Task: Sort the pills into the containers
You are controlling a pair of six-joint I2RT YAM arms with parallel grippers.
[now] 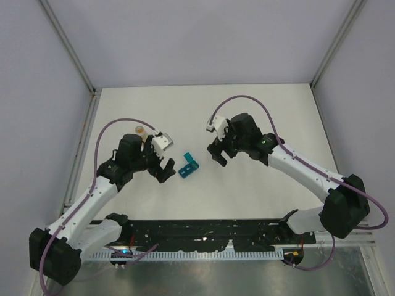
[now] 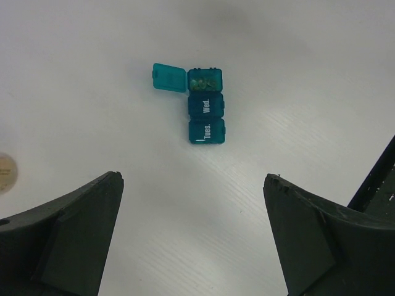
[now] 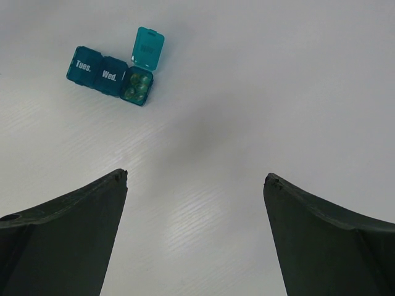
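The pills [image 2: 205, 81] in the open end compartment of the containers [image 2: 206, 114] were too small and blurred to count. The two shut compartments beside it hid their contents. Well apart from the containers, in the left wrist view, a round tan disc [image 2: 4, 172] was cut off by the picture's edge.

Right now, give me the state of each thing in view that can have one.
Tues. compartment, lid shut.
Wed. compartment, lid shut.
End compartment, lid swung open, pills inside.
Left fingers, open, holding nothing.
Right fingers, open, holding nothing.
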